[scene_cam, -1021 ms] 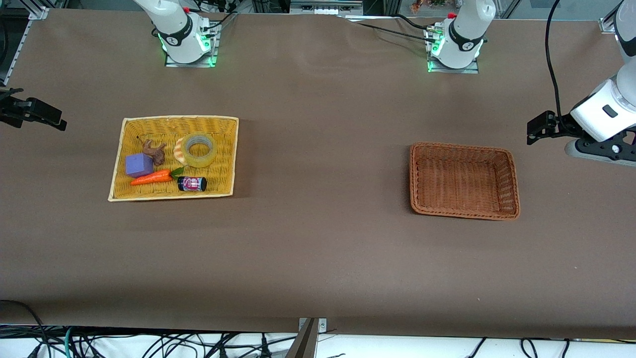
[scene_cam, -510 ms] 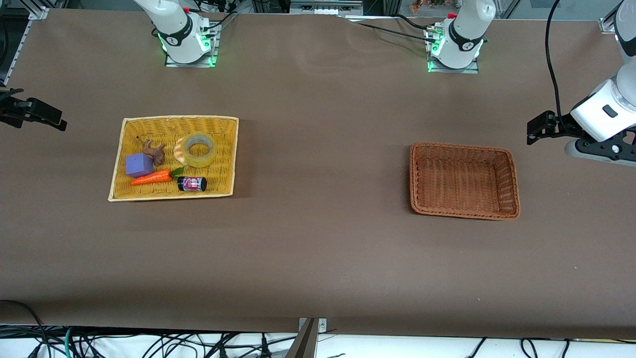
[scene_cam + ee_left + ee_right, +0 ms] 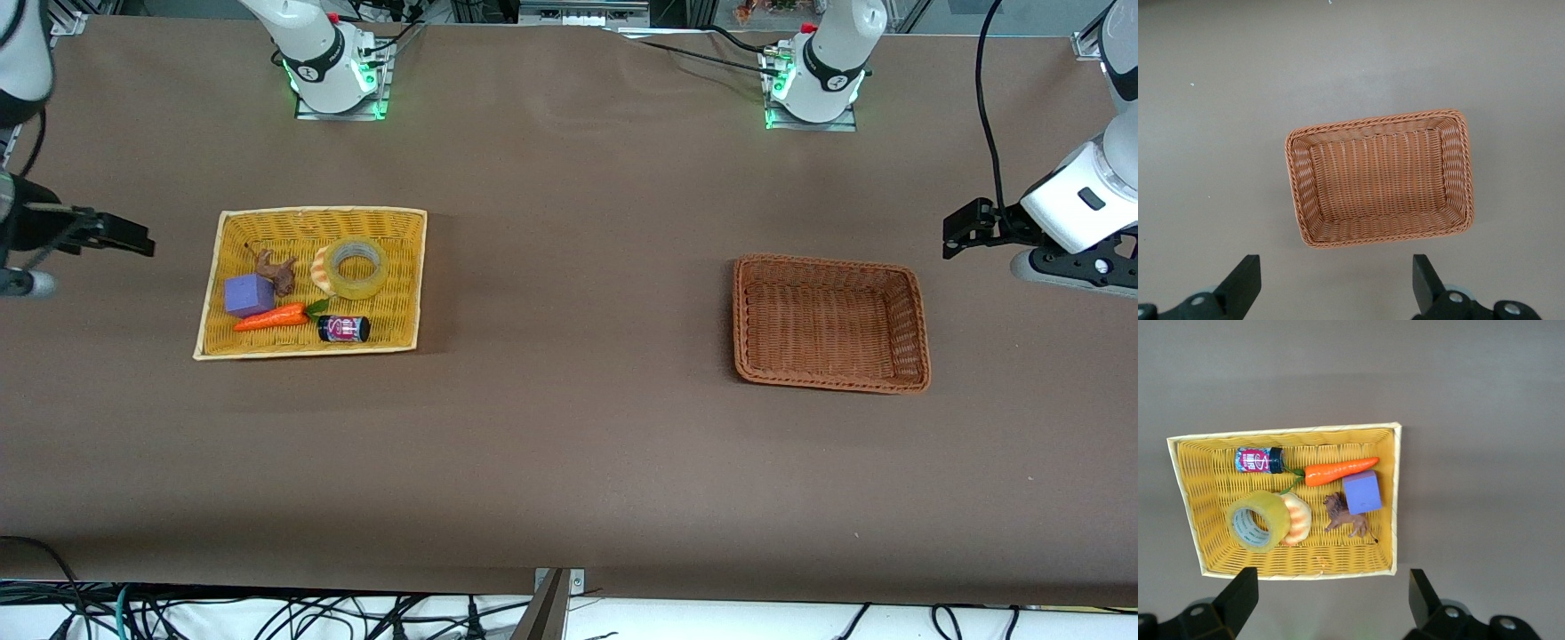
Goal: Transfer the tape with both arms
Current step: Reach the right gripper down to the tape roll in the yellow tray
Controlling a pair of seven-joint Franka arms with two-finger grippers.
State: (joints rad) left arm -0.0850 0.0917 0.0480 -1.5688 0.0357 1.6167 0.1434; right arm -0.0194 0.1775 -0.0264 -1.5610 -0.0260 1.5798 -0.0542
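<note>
While the tape [image 3: 356,267] lay in the yellow tray [image 3: 404,276], leaning against the striped croissant toy [image 3: 1297,517], I judged that I was at the very start of the job, in the approach to the pick. My right gripper [image 3: 133,240] hung over the bare worktop [image 3: 569,444] just off the tray's edge at the right arm's end, its fingers [image 3: 1239,595] spread wide with nothing between them. From my right wrist I looked down on the whole tray: the tape, a small dark bottle [image 3: 1259,460], a carrot [image 3: 1338,471], a purple block [image 3: 1362,491] and a little lion figure [image 3: 1346,517].

My left gripper [image 3: 965,229] waited over the worktop beside the brown basket [image 3: 916,302], toward the left arm's end, fingers [image 3: 1241,281] likewise wide apart and empty. The basket held nothing.

As I reckoned it, the next move called for my right gripper to travel in over the tray and come down on the tape's ring, one finger through the hole and one outside the wall, on the part of the rim away from the croissant, so as not to pinch both.
</note>
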